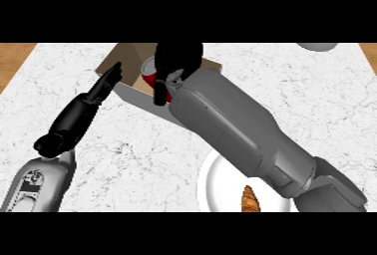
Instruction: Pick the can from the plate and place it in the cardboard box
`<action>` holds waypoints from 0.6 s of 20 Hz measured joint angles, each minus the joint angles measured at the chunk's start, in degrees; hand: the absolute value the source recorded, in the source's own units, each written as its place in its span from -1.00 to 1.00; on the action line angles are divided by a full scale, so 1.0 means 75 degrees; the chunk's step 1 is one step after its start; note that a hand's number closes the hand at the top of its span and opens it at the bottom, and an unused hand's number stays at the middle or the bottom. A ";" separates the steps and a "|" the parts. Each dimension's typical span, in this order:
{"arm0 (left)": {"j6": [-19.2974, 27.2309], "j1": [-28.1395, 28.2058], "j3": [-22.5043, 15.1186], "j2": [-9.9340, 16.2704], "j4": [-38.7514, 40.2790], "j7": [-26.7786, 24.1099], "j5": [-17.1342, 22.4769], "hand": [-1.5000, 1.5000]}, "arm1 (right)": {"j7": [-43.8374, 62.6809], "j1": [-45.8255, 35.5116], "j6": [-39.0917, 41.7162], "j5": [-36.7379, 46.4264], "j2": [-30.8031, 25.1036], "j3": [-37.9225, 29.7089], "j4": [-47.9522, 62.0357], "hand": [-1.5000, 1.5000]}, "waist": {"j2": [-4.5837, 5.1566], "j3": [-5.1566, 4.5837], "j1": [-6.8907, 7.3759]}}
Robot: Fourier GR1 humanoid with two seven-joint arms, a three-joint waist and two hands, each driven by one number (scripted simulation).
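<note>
At the counter's (309,99) near edge sits a white plate (213,187), bare of the can and carrying only a brown pastry (250,199). Beyond it the right hand (177,57) curls round the red can (151,72), holding it inside the open cardboard box (136,97) near the far edge. The left hand (103,84), fingers straight and empty, lies just beside the box's left wall. Risk, as I judge it: letting go while the can is tilted could tip it, or withdrawing fingers could catch the box wall and drag it.
</note>
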 measured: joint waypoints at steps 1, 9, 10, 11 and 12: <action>-0.0026 0.0023 0.0025 0.0028 0.0000 -0.0018 0.0010 0.00 | -0.0030 -0.0034 0.0054 -0.0194 -0.0006 -0.0007 0.0132 -1.00 | -0.0010 0.0004 -0.0025; 0.0059 0.0245 0.0120 0.0012 -0.0095 -0.0150 -0.0067 0.00 | -0.1323 -0.0011 -0.0051 -0.1251 0.0005 -0.0027 0.0158 -1.00 | -0.0031 0.0017 -0.0199; 0.0068 0.0243 0.0139 0.0024 -0.0097 -0.0156 -0.0077 0.00 | -0.1552 0.0001 -0.0374 -0.1238 0.0012 -0.0102 0.0059 -1.00 | -0.0027 0.0018 -0.0217; 0.0027 0.0267 0.0173 0.0057 -0.0118 -0.0150 -0.0032 0.00 | -0.1728 0.0020 -0.0773 -0.1255 0.0016 -0.0235 -0.0088 -1.00 | -0.0027 0.0020 -0.0223; 0.0042 0.0270 0.0179 0.0063 -0.0127 -0.0168 -0.0049 0.00 | -0.1918 0.0065 -0.1237 -0.1314 0.0020 -0.0441 -0.0237 -1.00 | -0.0017 0.0023 -0.0231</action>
